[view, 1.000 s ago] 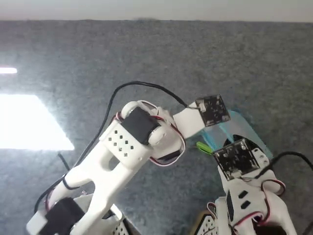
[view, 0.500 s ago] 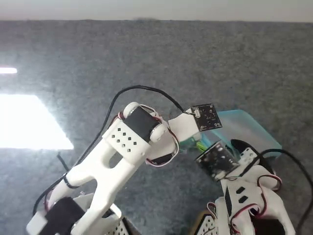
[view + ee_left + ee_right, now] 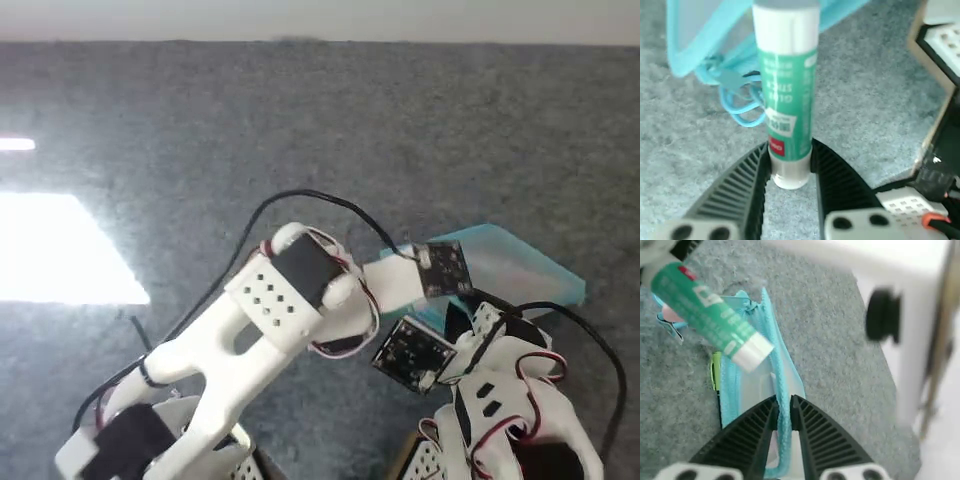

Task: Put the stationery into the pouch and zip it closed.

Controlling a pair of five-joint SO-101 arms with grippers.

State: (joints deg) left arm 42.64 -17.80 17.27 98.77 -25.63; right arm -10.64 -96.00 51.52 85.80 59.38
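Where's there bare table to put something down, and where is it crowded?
Bare grey table spans the far side, beyond the arms, and the left by the glare. Crowded near right: left gripper with glue stick, right gripper on the pouch.

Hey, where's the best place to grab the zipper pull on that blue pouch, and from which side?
Probably the cord loop on the zipper pull, at the pouch corner. It lies flat on the grey mat, clear of the pouch wall, so come down from above with jaws straddling the cord. The left gripper is occupied by the glue stick.
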